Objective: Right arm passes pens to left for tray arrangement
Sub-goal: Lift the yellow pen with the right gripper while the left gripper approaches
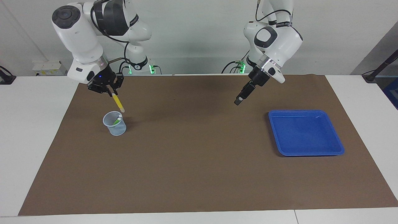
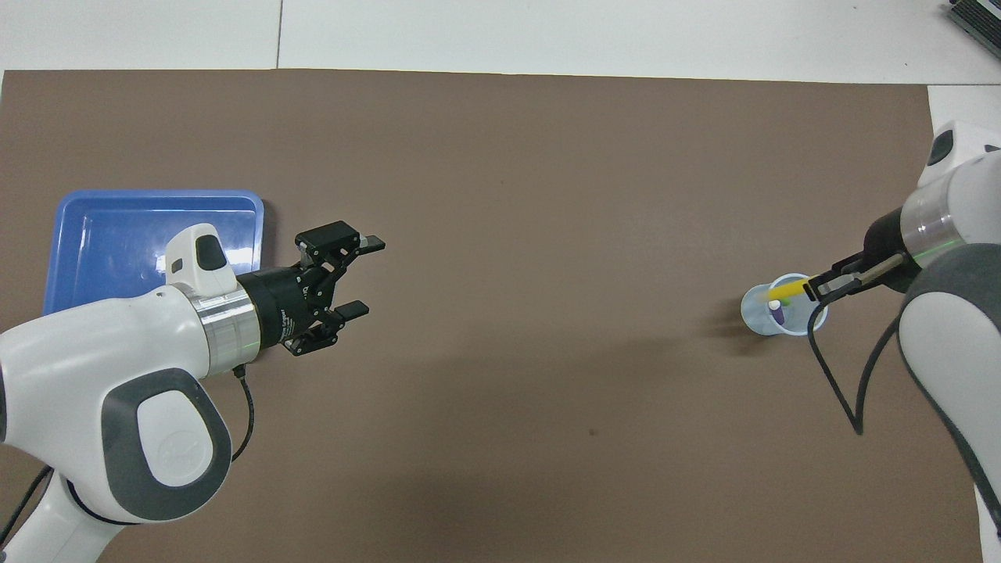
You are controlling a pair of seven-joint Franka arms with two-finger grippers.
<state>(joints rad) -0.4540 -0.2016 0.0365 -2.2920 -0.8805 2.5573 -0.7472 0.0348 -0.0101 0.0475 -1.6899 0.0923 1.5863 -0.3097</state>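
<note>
Our right gripper (image 1: 109, 91) is pinched shut on the yellow pen (image 1: 118, 102), which hangs tilted from its fingertips just above the clear plastic cup (image 1: 115, 123) holding the green pen (image 1: 117, 120) and purple pen (image 2: 777, 313). Our left gripper (image 2: 360, 275) waits wide open and empty, with the blue tray (image 1: 306, 132) below and beside its fingers. We judge the tilted pen could swivel or slip during handover and roll across the brown mat (image 1: 199, 161) on the white table (image 1: 28, 130) before the pale wall (image 1: 192, 37).

Bare mat (image 1: 192, 149) between cup (image 1: 115, 127) — tray (image 1: 306, 132)
</note>
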